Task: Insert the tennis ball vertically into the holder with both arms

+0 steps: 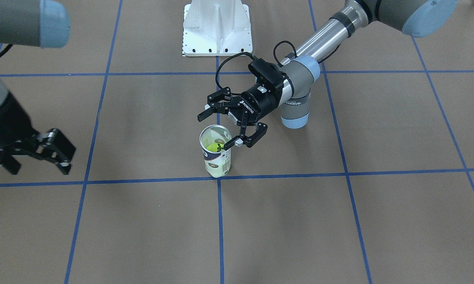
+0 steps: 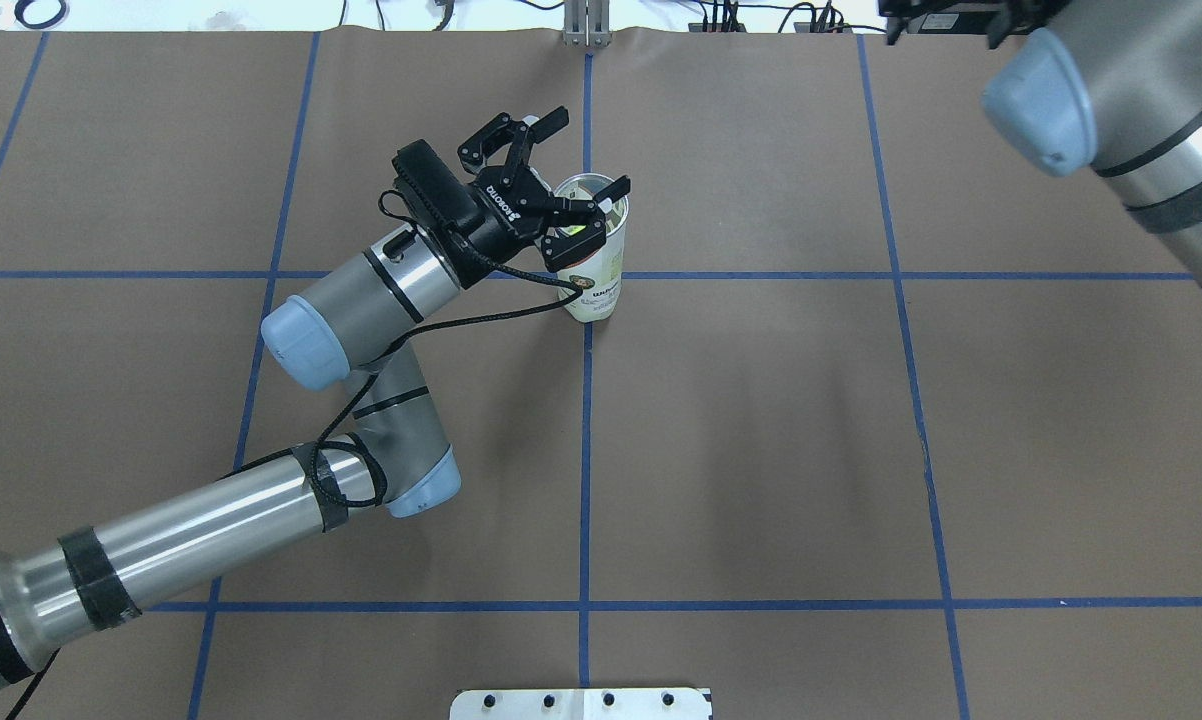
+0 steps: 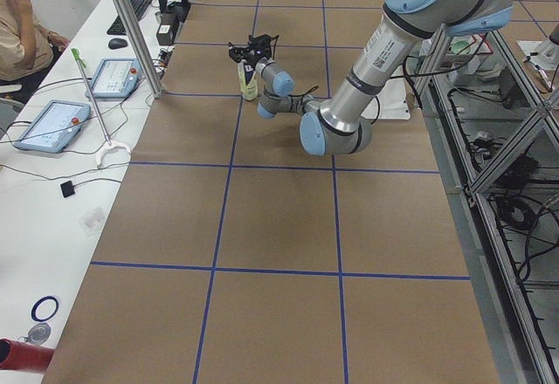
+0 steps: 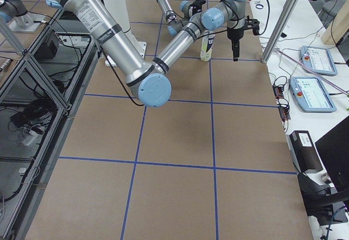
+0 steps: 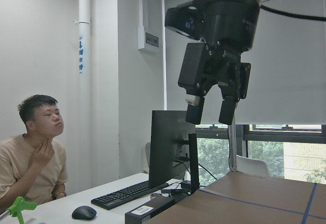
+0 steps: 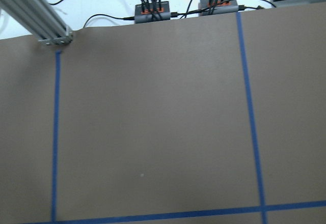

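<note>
The holder [image 1: 217, 157] is a clear tube with a white and navy label, standing upright on the brown table by the centre tape line; it also shows in the overhead view [image 2: 597, 275]. A yellow-green tennis ball [image 1: 212, 148] sits inside it, seen through the open mouth. My left gripper [image 1: 226, 128] is open and empty, lying level at the tube's top, with one fingertip [image 1: 229, 145] over the rim and the other clear of it. My right gripper [image 1: 38, 165] hangs apart from the tube, fingers apart and empty; the left wrist view shows it [image 5: 211, 118] too.
A white metal pedestal base [image 1: 217, 27] stands at the robot's side of the table. Blue tape lines grid the brown surface. Past the far edge are an aluminium post [image 4: 283, 16], tablets, a keyboard and a seated person [image 5: 35, 152].
</note>
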Motion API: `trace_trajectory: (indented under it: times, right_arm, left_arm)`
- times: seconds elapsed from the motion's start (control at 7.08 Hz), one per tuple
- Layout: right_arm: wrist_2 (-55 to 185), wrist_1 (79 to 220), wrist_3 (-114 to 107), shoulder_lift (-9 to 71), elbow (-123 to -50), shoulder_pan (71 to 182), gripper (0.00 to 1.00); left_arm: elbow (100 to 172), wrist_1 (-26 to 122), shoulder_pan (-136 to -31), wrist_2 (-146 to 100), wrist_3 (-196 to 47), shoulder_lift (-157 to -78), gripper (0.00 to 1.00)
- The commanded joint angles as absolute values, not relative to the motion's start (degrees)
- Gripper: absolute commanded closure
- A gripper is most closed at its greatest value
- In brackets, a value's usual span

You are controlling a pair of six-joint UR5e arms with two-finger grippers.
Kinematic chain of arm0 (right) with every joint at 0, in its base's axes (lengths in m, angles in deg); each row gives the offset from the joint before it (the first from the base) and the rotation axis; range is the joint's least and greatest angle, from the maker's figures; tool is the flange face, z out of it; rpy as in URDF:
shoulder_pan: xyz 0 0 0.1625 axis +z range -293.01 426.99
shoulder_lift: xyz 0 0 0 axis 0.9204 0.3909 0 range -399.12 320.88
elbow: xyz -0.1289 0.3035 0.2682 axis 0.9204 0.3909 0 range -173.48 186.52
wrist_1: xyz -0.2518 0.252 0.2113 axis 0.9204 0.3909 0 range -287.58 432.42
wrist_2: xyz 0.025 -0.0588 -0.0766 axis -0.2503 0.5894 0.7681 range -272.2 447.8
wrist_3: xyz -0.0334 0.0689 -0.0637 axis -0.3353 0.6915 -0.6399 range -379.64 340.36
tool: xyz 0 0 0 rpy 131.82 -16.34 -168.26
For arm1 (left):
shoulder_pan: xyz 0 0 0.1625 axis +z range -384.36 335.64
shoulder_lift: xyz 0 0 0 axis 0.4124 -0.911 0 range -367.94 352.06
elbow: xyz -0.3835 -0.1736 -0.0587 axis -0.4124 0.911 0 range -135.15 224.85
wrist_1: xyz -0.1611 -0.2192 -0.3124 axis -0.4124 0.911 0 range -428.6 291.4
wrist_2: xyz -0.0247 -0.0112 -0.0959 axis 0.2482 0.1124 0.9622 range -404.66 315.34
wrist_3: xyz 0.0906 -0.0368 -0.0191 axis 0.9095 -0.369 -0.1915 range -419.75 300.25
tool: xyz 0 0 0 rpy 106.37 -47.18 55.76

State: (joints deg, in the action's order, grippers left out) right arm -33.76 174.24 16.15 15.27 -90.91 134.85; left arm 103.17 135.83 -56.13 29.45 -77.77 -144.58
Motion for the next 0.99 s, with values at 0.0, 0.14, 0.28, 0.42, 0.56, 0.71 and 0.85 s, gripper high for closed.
trace_trajectory:
  times: [0.0, 0.14, 0.28, 0.42, 0.56, 0.71, 0.85]
  right_arm:
    - [-36.7, 171.7, -2.2, 25.5, -88.7, 143.2, 0.01]
    - [-39.2, 165.4, -8.0, 30.8, -86.8, 146.8, 0.01]
    - [-40.6, 159.8, -13.9, 35.3, -83.7, 149.4, 0.01]
    - [-40.7, 155.6, -17.8, 38.5, -81.2, 151.8, 0.01]
    - [-40.9, 154.7, -22.5, 40.4, -79.6, 154.1, 0.01]
    - [-40.9, 154.7, -23.8, 41.2, -79.5, 154.4, 0.01]
    - [-41.0, 154.6, -23.8, 41.1, -79.6, 154.4, 0.01]
  left_arm:
    - [103.6, 133.2, -61.3, 31.6, -77.6, -140.5, 0.01]
    - [103.7, 130.2, -66.1, 36.8, -77.4, -138.0, 0.01]
    - [104.0, 126.6, -71.1, 41.2, -77.0, -136.1, 0.01]
    - [104.1, 122.3, -76.2, 47.1, -77.0, -134.4, 0.01]
    - [105.0, 116.3, -81.2, 52.0, -77.0, -133.2, 0.01]
    - [105.2, 109.8, -86.6, 59.1, -76.9, -132.8, 0.01]
    - [105.2, 104.0, -89.5, 65.4, -76.9, -132.6, 0.01]
